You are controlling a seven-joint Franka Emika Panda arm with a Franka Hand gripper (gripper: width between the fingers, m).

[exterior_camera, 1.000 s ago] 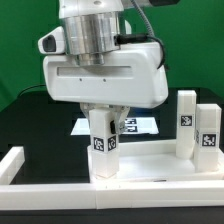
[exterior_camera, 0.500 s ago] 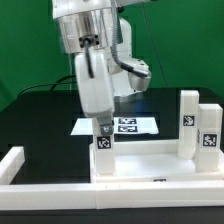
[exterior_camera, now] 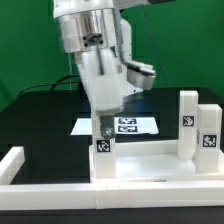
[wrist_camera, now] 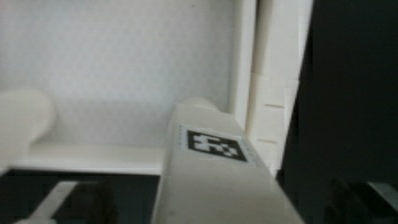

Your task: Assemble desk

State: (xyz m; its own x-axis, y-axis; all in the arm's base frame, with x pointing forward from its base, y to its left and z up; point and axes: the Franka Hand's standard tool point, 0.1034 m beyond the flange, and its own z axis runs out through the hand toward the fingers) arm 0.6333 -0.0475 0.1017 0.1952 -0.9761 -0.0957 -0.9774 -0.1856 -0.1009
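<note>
Standing upright on the tabletop (exterior_camera: 150, 165), the leg (exterior_camera: 103, 150) sat directly under the gripper (exterior_camera: 103, 128) — jaws partly open at its top.

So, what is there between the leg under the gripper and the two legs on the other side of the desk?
In the exterior view, only bare white tabletop lies between the leg under the gripper and the two legs; nothing stands on that stretch.
</note>
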